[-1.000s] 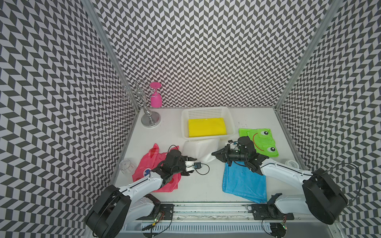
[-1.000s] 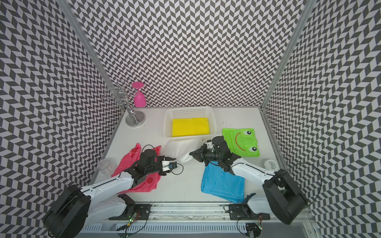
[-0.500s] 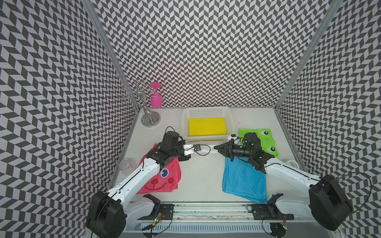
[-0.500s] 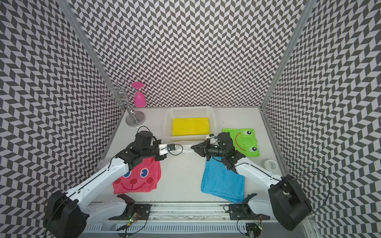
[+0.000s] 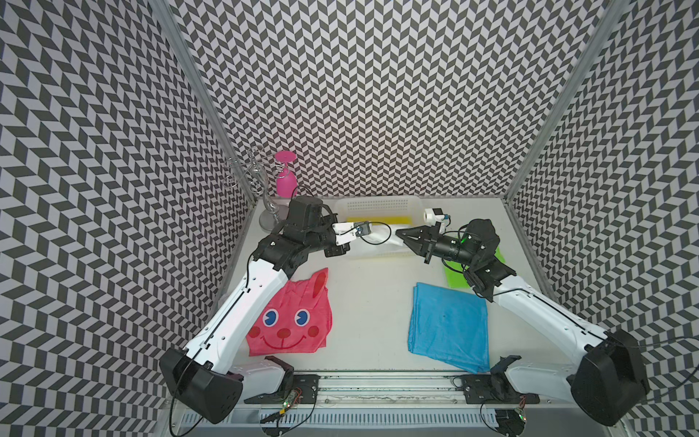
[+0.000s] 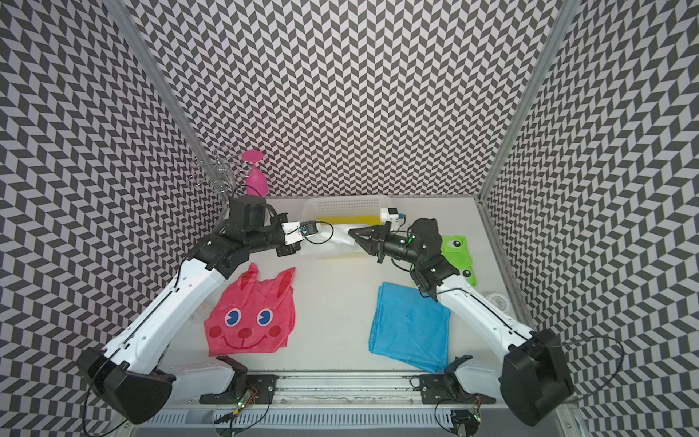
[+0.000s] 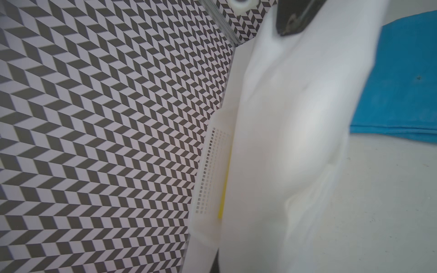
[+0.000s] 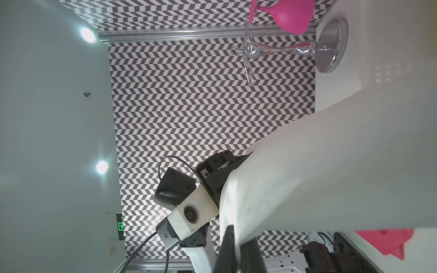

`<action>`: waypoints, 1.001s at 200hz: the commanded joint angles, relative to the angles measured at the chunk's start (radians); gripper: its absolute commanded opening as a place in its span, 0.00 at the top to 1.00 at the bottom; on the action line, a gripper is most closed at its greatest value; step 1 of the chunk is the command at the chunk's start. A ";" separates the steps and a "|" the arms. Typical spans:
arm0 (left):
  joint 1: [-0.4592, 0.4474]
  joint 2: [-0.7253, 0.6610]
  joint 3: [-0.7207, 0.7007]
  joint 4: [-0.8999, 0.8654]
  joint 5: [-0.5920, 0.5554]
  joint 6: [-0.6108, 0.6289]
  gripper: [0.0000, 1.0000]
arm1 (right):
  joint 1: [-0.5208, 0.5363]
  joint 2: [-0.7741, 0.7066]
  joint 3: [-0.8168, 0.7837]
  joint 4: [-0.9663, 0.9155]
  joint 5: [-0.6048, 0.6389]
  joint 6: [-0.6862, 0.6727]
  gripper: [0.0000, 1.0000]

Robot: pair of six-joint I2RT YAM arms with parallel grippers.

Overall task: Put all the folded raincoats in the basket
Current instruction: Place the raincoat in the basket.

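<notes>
At the far left, a wire glass stand [image 5: 261, 189] with a pink glass [image 5: 285, 183] hanging upside down stood in the back corner, well clear of the work. A pink rabbit raincoat [image 5: 291, 321] lay flat on the table beside my left arm. My left gripper [image 5: 351, 244] was pinched shut on one end of the white raincoat [image 5: 382, 242]. I kept the grip tight because the thin fabric looked likely to slip. The white raincoat hung stretched between both arms, just above the near rim of the basket [image 5: 378, 204] at the back of the table, not yet inside. I judged that holding it taut by two ends would keep the fold from falling open on the way down. A yellow raincoat [image 5: 378, 220] already lay in the basket, so this one would have to land on top of it. My right gripper [image 5: 399, 234] was clamped on the opposite end, and the left wrist view showed one dark finger biting into the fabric. Farther right, a green frog raincoat [image 6: 459, 257] sat partly hidden under that arm, and a blue raincoat [image 5: 448, 325] lay folded near the front edge.
</notes>
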 commanded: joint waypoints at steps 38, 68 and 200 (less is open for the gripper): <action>-0.004 0.160 0.085 0.257 -0.158 0.021 1.00 | -0.087 0.197 0.154 0.081 -0.054 -0.137 1.00; -0.018 0.286 0.035 0.481 -0.323 0.035 1.00 | -0.132 0.368 0.300 0.013 -0.115 -0.262 1.00; -0.004 0.522 0.065 0.816 -0.451 0.024 1.00 | -0.280 0.700 0.586 -0.032 -0.346 -0.538 1.00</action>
